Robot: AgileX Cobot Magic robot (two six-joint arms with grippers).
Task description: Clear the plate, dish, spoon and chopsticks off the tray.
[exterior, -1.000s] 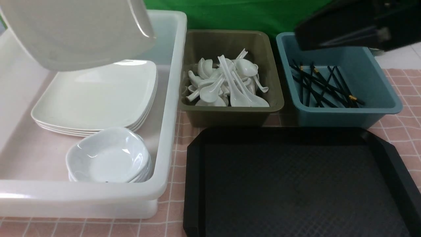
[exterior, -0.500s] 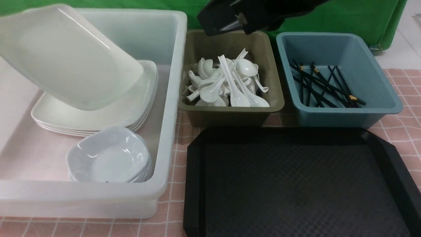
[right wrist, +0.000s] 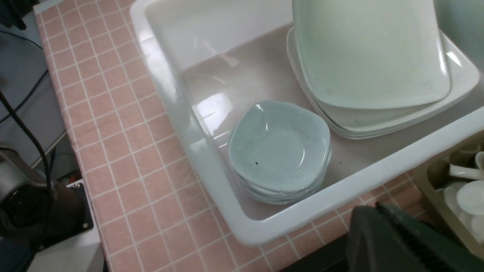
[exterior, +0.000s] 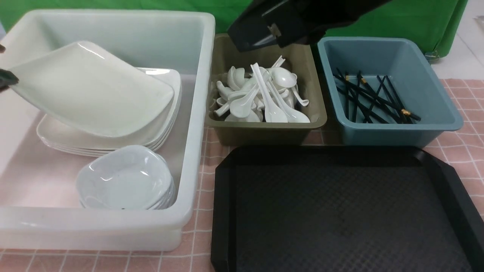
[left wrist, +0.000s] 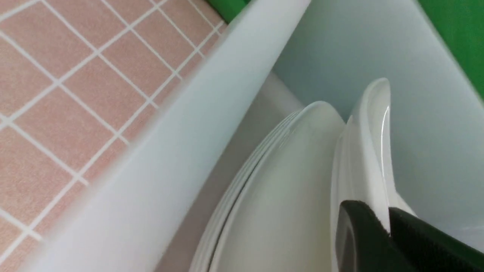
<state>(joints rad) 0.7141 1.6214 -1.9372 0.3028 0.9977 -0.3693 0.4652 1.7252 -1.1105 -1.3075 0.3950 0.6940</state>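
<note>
A large white plate (exterior: 94, 90) hangs tilted inside the white tub (exterior: 196, 113). Its low edge is down on the stack of plates (exterior: 159, 128). My left gripper (left wrist: 387, 223) is shut on the plate's raised rim (left wrist: 372, 151) and shows only as a dark tip (exterior: 4, 78) at the front view's left edge. The black tray (exterior: 340, 211) lies bare in front. Small white dishes (exterior: 126, 179) are stacked in the same tub. My right gripper (exterior: 242, 34) hovers shut and holding nothing above the olive tub, where spoons (exterior: 264, 94) lie. Chopsticks (exterior: 370, 98) lie in the blue tub.
The olive tub (exterior: 264, 128) and the blue tub (exterior: 397, 128) stand behind the tray, side by side. The white tub takes up the left of the pink checked cloth (exterior: 204, 166). A green backdrop (exterior: 416, 19) closes the far side.
The plate has come down from high above the tub onto the stack, still tilted. My right arm has swung left, from over the blue tub to over the olive tub.
</note>
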